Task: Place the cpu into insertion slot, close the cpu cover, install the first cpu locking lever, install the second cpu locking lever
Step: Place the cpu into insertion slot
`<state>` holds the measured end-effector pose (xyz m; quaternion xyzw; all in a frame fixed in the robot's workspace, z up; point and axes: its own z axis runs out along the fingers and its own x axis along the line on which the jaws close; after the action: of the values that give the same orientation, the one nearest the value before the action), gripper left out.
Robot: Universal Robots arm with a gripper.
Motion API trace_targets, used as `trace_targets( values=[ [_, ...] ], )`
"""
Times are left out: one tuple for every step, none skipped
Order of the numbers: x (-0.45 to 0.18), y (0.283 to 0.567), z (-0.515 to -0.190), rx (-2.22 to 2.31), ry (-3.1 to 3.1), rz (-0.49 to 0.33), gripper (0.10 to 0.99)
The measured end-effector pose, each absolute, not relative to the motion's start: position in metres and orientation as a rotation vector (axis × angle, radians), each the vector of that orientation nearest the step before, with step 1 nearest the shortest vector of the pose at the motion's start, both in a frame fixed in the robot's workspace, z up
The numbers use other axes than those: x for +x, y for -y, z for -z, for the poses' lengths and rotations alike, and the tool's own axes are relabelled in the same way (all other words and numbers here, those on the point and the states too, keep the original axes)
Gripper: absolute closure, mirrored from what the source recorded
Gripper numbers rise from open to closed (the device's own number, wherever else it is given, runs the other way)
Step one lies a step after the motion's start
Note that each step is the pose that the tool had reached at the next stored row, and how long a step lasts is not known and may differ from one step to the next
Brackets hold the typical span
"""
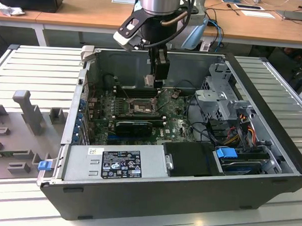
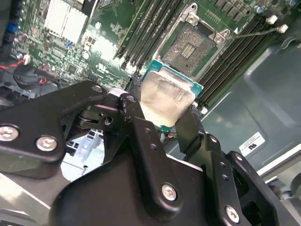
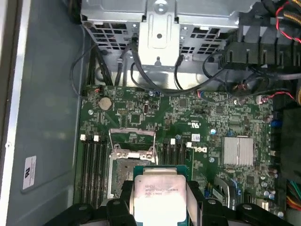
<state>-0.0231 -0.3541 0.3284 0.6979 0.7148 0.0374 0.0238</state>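
My gripper (image 2: 162,104) is clamped on the cpu (image 3: 157,193), one finger against each of two opposite edges, the silvery top facing the wrist cameras. I see it hanging just above the insertion slot (image 3: 123,173), not touching it; the pin field is bare. The cpu cover (image 3: 131,130) stands lifted off the slot. All this sits in the far part of the open computer case (image 1: 137,192), which lies on the slatted tabletop (image 1: 33,63).
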Motion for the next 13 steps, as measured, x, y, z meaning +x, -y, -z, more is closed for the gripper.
trace_targets(
  values=[
    [-0.023,0.354,-0.327,2.177,-2.195,-0.115,0.553],
    [-0.023,0.354,-0.325,2.177,-2.195,-0.115,0.553],
    [-0.023,0.354,-0.323,2.177,-2.195,-0.115,0.553],
    [-0.023,0.354,-0.320,2.175,-2.196,-0.115,0.553],
    [-0.023,0.354,-0.316,2.174,-2.198,-0.115,0.553],
    [-0.023,0.354,-0.314,2.174,-2.198,-0.115,0.553],
    [-0.024,0.354,-0.312,2.174,-2.198,-0.115,0.553],
    [-0.023,0.354,-0.310,2.174,-2.198,-0.115,0.553],
    [-0.024,0.354,-0.308,2.174,-2.198,-0.115,0.553],
    [-0.024,0.354,-0.308,2.174,-2.198,-0.115,0.553],
    [-0.024,0.354,-0.307,2.174,-2.198,-0.115,0.553],
    [-0.024,0.354,-0.306,2.174,-2.198,-0.115,0.553],
    [-0.024,0.354,-0.306,2.174,-2.198,-0.115,0.553]
  ],
)
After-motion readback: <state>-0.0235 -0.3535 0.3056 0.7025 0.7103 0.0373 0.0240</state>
